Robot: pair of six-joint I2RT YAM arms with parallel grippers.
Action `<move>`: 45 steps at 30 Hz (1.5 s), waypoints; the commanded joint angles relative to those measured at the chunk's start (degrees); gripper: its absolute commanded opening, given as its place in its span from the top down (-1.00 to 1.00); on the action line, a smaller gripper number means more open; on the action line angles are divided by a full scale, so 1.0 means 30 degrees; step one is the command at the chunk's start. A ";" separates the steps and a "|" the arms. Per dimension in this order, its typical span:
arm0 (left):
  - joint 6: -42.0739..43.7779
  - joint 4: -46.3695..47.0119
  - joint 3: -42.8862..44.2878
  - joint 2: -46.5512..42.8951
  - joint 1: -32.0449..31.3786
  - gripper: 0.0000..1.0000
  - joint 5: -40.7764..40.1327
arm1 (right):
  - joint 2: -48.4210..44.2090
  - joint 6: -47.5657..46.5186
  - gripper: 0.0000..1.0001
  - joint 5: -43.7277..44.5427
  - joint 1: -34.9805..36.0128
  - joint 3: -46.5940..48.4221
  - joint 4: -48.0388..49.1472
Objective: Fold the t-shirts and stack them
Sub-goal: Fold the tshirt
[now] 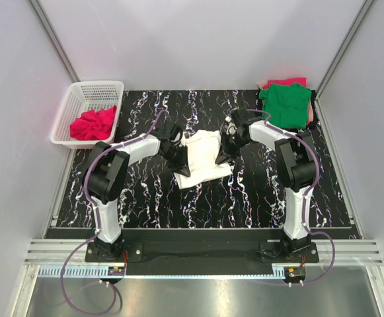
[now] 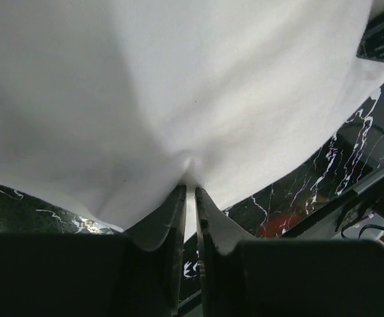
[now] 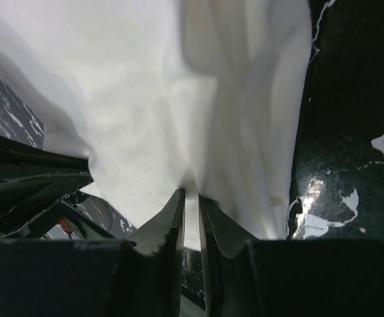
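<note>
White t-shirt (image 1: 203, 158): lies rumpled, soft and partly folded in the middle of the table (image 1: 244, 198). Pinched at one edge by left gripper (image 2: 190, 190), at the opposite edge by right gripper (image 3: 190, 193), both pairs of fingers clamped on cloth. Looks roughly half done: green t-shirt (image 1: 285, 105) folded at far right corner atop pink cloth (image 1: 281, 82); pinkish-red t-shirt (image 1: 94, 123) crumpled in basket (image 1: 79, 92), not yet folded.

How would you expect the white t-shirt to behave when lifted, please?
Probably floppy: the white t-shirt drapes and creases away from where the jaws pinch it. Likely light, as thin cloth puckers between nearly closed jaws. It would probably sag between the two pinch points.
</note>
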 commanded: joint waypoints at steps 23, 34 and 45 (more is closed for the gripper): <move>0.1057 -0.0030 -0.4218 -0.3485 0.0431 0.78 -0.1203 | 0.0088 -0.0392 0.68 0.4074 0.0045 0.0072 -0.1511; 0.0970 -0.0616 -0.4219 -0.4188 0.0519 0.80 -0.1612 | -0.0936 -0.0685 0.64 0.4721 -0.0042 0.0949 -0.2564; 0.0971 -0.3280 -0.1496 -0.5390 0.1543 0.67 -0.3047 | -0.5004 -0.0658 0.34 0.5977 -0.0569 0.5550 -0.5113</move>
